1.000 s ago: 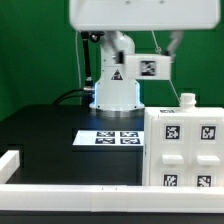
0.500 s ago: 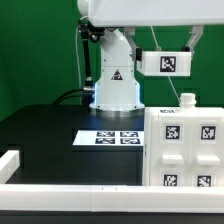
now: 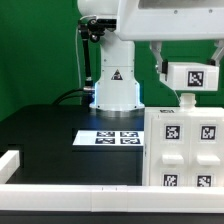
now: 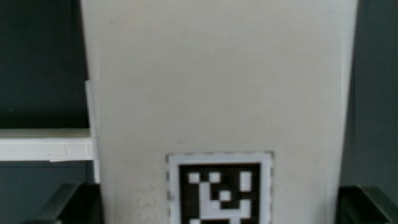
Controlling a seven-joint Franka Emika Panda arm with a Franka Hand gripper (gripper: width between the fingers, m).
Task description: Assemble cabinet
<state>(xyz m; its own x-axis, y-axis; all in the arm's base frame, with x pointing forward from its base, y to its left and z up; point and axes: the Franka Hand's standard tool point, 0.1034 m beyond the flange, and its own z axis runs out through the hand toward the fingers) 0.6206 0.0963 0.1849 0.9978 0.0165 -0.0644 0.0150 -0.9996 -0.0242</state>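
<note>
The cabinet (image 3: 185, 150) is a large white box with several square tags on its face, standing at the exterior view's right. My gripper (image 3: 190, 64) is shut on a white cabinet part (image 3: 195, 77) with a tag on its front and one on its top and holds it in the air just above the cabinet's top. In the wrist view the part (image 4: 214, 90) fills the middle as a tall white panel with its top tag low down. The dark fingers (image 4: 64, 206) sit on either side of it, around my gripper (image 4: 217, 206).
The marker board (image 3: 110, 138) lies flat on the black table in front of the robot base (image 3: 115, 85). A small white knob (image 3: 186, 100) sticks up from the cabinet's top. A white rail (image 3: 60, 172) runs along the table's front and left edges.
My gripper has carried the tagged white part toward the exterior view's right and a little down, from beside the robot base to above the cabinet.
</note>
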